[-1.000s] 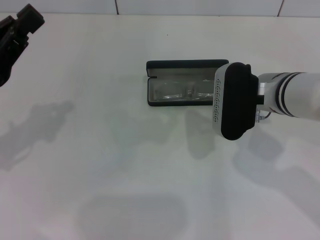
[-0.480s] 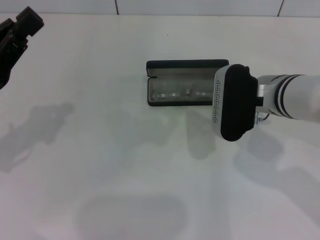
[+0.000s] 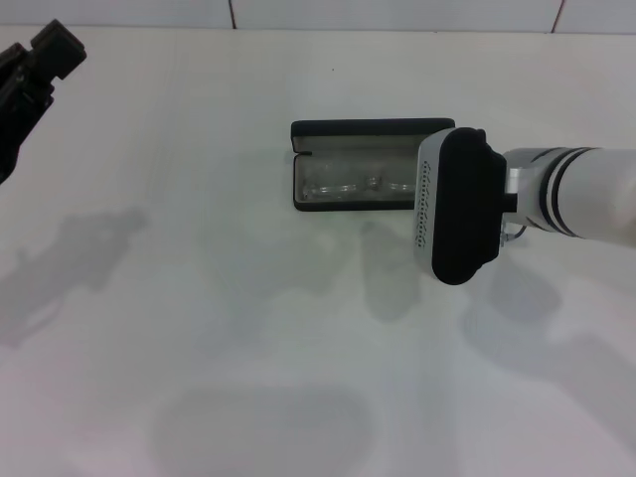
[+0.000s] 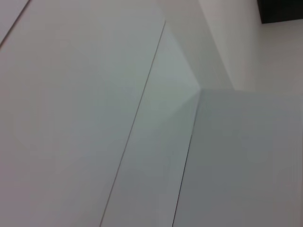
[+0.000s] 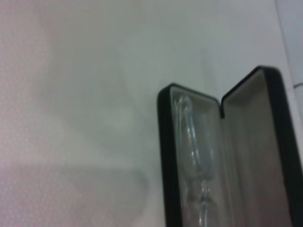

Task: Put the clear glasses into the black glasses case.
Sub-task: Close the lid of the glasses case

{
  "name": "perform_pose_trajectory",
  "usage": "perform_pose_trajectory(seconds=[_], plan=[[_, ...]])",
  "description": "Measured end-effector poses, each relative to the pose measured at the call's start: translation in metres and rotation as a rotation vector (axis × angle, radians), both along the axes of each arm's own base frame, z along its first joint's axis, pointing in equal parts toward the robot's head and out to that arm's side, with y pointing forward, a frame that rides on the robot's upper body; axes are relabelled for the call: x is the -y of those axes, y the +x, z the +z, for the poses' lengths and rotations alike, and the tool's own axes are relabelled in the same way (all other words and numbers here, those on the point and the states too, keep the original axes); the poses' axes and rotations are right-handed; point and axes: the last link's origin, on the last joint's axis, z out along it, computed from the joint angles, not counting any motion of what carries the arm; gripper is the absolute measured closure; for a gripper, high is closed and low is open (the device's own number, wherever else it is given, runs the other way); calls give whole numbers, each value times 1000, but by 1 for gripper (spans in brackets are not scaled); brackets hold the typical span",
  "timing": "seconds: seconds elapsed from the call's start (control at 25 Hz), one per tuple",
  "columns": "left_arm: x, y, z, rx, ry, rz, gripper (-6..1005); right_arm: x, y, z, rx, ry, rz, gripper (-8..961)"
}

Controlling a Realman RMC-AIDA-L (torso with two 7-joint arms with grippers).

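Two arms over one white desk (image 3: 199,298). Nearest, in the lower half of the head view, only bare surface crossed by soft grey shadows.

Further in, right of centre: right tool (image 3: 455,205), seen as a black rounded block on the end of a white and silver arm reaching in from the right edge, held above the desk just in front of the right end of the black glasses case (image 3: 368,129) and covering that end from the head camera. Released or clenched: cannot tell, and nothing seen gripped.

Just behind, at upper centre: case lying open, lid raised along the far side, pale grey lining showing. Inside the lower tray, flat along its length: clear glasses (image 3: 358,186), lenses side by side. Same seen close in the right wrist view, with case (image 5: 165,156) open and glasses (image 5: 191,142) resting in the tray next to the black rim.

Farthest, in the upper left corner: left tool (image 3: 40,65), dark, raised, well apart from the case. State impossible to tell.
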Motion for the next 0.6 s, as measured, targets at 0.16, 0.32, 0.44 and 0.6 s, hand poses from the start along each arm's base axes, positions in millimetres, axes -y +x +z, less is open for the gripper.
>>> perform_pose_trajectory(seconds=[0.16, 0.32, 0.44, 0.6], plan=[[0, 1, -1, -2, -3, -4, 930, 15, -13, 8, -40, -1, 6, 893], [-6, 7, -2, -15, -15, -31, 929, 34, -25, 20, -124, -9, -25, 893], [-10, 11, -3, -28, -22, -46, 929, 46, -31, 36, -225, -18, -87, 892], [-18, 14, 0, -47, -13, -56, 928, 54, -38, 54, -373, -67, -185, 892]])
